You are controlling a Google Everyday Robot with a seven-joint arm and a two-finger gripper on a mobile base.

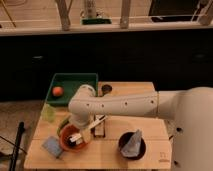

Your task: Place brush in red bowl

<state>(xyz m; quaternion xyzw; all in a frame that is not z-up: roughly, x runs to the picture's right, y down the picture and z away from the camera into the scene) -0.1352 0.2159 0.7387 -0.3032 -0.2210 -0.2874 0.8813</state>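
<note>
A wooden table stands in front of a dark cabinet wall, seen from above and behind a white robot arm. The arm reaches from the right edge across the table toward the left, bending down over a red bowl near the front left of the table. The gripper hangs at the end of the arm, just above the bowl. It is open, but whether it grips anything cannot be told.

The brush lies tilted across the bowl, its white handle slanting up to the right past the rim and its lower end inside the bowl.

A dark bowl holding a grey cloth sits at the front right. A green tray at the back left holds an orange ball. A blue-grey sponge lies just left of the red bowl.
</note>
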